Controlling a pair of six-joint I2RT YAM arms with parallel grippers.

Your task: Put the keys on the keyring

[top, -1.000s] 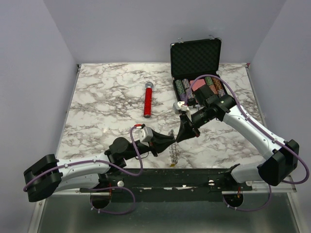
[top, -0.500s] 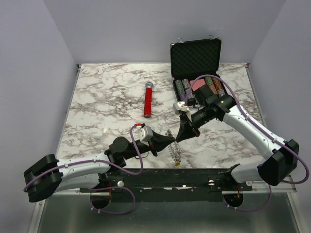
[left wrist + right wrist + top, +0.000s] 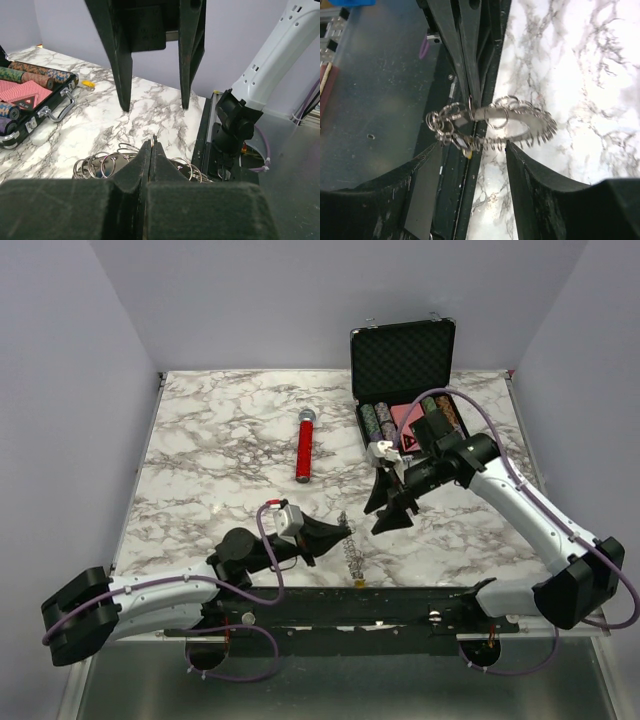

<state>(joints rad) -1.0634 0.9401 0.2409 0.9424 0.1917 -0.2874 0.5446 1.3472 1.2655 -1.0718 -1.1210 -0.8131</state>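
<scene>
the keyring [image 3: 352,552], a jagged grey loop crowded with small rings, is held up in the air at about 6 o'clock above the marble table [image 3: 200,440], close to the front edge; a yellow tag [image 3: 357,583] is carried at its near end; separate keys cannot be made out among the rings; the far end of the loop is pinched by the left gripper [image 3: 345,531], whose jaws are clenched tight on it; the right gripper [image 3: 388,508] is held just at 1 o'clock of the keyring, its jaws spread wide and nothing gripped; a red-handled microphone [image 3: 303,445] is laid at 11 o'clock of the keyring; an open case [image 3: 400,360] holding poker chips [image 3: 375,420] is set farther off at 1 o'clock, behind the right gripper
</scene>
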